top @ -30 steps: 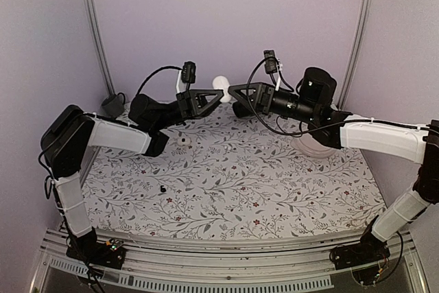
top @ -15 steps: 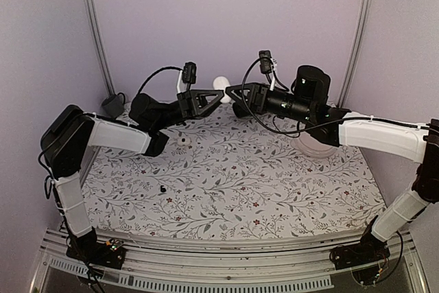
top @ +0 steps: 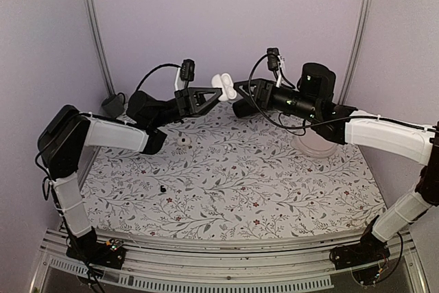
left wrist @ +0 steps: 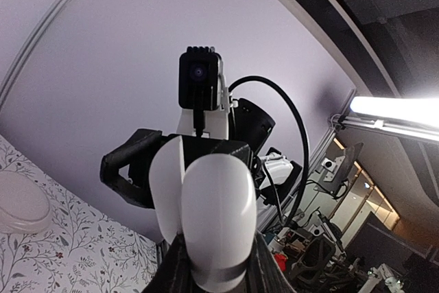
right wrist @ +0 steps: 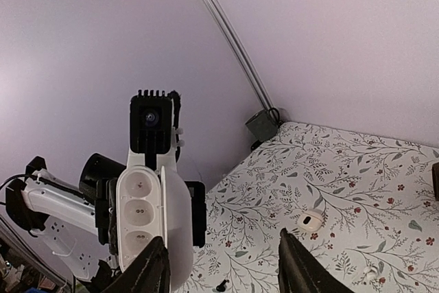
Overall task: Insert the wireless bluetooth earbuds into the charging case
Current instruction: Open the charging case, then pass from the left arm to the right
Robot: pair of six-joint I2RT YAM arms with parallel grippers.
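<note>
My left gripper (top: 215,93) (left wrist: 211,269) is shut on the charging case (top: 221,86) (left wrist: 218,214) and holds it up above the back of the table. The case's lid (left wrist: 167,183) stands open. In the right wrist view the case (right wrist: 140,211) shows its inner sockets, which look empty. My right gripper (top: 236,90) (right wrist: 223,269) faces the case at close range, jaws open with nothing between them. Its left finger (right wrist: 152,269) sits right by the lid (right wrist: 176,228); I cannot tell whether they touch. The earbuds are out of view.
A white round lump with a dark spot (top: 182,141) (right wrist: 311,221) lies on the floral table mat (top: 240,176). A tiny black bit (top: 162,188) lies nearer the front. A pale round dish (top: 317,143) (left wrist: 19,200) stands at the right under my right arm.
The case's lid has swung open. My right gripper has stayed close to the case and its jaws have narrowed somewhat. The left arm has stayed almost still.
</note>
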